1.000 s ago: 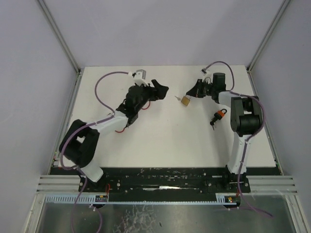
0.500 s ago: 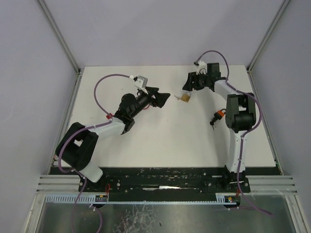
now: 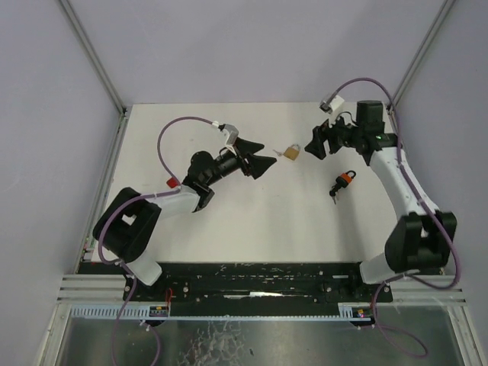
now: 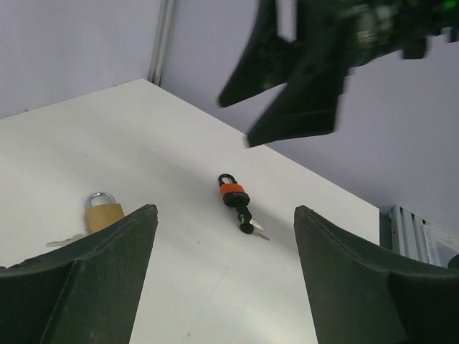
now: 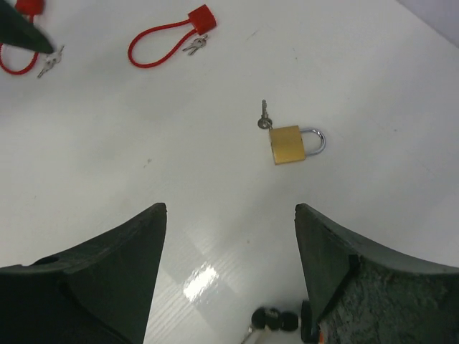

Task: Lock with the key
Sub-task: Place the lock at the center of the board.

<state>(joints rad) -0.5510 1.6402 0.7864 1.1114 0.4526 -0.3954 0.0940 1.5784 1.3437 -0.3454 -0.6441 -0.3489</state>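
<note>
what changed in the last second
The right gripper, which was shut at the brass padlock, opened, let go and backed off to the right as its arm swung outward. The left gripper, open throughout, moved right toward the padlock. The padlock ended up slightly farther back. The orange padlock stayed put.

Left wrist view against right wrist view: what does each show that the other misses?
Only left wrist: the right pincer, open, hanging overhead. Only right wrist: a red cable lock with keys, and part of a second red one at the top-left corner. Both: the brass padlock with its key, lying free, and the orange lock, though the right wrist cuts it at its bottom edge.
</note>
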